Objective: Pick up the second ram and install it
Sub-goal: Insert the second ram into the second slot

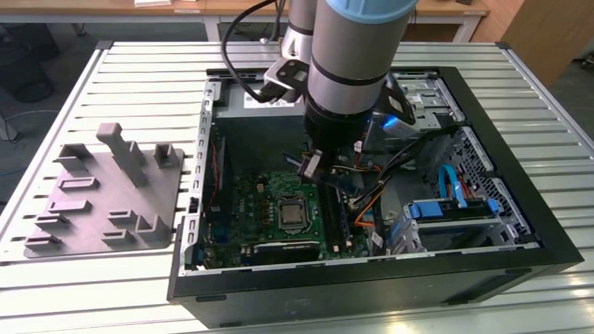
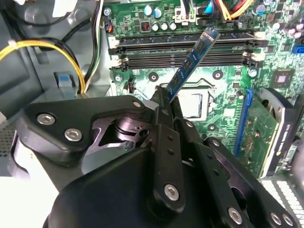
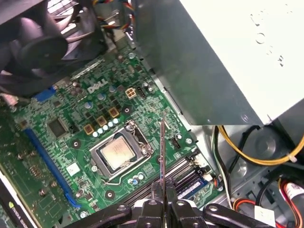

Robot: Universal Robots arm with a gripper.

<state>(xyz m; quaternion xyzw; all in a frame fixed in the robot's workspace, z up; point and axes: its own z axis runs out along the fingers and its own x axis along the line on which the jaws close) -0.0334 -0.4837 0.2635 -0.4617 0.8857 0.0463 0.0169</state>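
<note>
The second ram is a thin dark stick pinched near its middle by my gripper, which is shut on it. In the second wrist view it slants out from the fingertips over the long black memory slots without touching them. The first wrist view shows the ram edge-on, rising from the gripper above the motherboard, next to the processor socket. In the exterior view the gripper hangs inside the open computer case, over the green motherboard.
A grey moulded holder block with posts lies on the slatted table at the exterior view's left. Inside the case are the power supply, a black fan, yellow cables and blue drive bays.
</note>
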